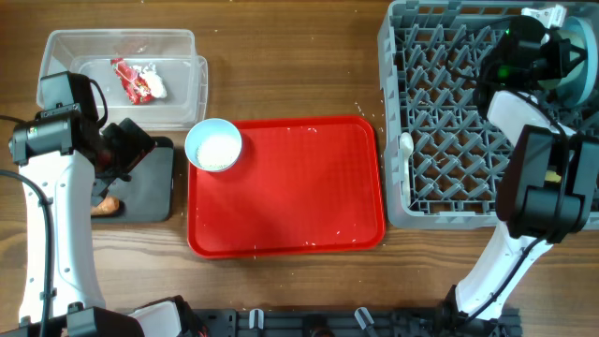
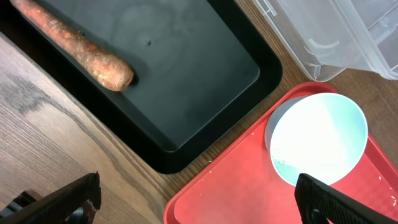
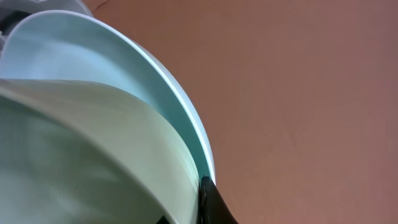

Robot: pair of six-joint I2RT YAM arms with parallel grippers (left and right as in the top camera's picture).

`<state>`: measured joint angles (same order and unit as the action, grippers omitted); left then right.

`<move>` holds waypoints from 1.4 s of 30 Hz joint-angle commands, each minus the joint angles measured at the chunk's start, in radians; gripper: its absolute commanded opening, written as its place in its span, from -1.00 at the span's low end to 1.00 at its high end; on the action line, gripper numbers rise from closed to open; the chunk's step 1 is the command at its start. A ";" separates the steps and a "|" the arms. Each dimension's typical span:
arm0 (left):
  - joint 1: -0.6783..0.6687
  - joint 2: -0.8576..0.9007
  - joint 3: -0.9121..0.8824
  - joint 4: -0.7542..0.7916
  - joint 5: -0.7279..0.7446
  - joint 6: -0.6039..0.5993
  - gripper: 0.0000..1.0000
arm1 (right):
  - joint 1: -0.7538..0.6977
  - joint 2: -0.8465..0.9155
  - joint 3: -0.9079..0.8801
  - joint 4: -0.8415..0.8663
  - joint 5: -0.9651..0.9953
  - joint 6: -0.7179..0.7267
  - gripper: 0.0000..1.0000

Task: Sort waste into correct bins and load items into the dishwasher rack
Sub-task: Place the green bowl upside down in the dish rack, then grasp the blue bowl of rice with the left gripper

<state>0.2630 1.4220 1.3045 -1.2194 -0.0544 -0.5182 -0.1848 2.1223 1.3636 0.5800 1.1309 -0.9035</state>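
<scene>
One crumpled red wrapper lay in the clear plastic tub at 10 o'clock, and one long orange carrot piece in the black tray. One white spoon, one light-blue plate and one mint green bowl were at the grey plastic rack at 3 o'clock. One small whitish bowl was left on the red tray. The left pincer was spread wide and empty. I could not tell the right pincer's grip.

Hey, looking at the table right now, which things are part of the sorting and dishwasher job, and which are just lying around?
Part of the job: red wrapper, carrot, clear tub, black tray, white bowl, mint bowl, blue plate, white spoon, grey rack.

Just lying about: red tray, wooden table.
</scene>
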 commanded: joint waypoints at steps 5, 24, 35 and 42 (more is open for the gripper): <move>0.004 -0.016 0.004 0.004 0.012 -0.014 1.00 | 0.070 0.016 0.004 -0.319 -0.082 0.219 -0.76; 0.003 -0.016 0.004 0.028 0.012 -0.014 1.00 | 0.241 -0.352 0.004 -1.050 -0.525 0.724 0.54; -0.060 -0.016 0.004 0.069 0.074 -0.011 1.00 | 0.241 -0.544 0.004 -1.462 -1.295 0.817 0.54; -0.377 0.063 0.004 0.211 0.075 0.017 0.99 | 0.241 -0.542 0.004 -1.543 -1.398 0.828 0.55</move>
<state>-0.0208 1.4303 1.3045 -1.0431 0.0135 -0.5137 0.0563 1.5997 1.3689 -0.9619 -0.1921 -0.0925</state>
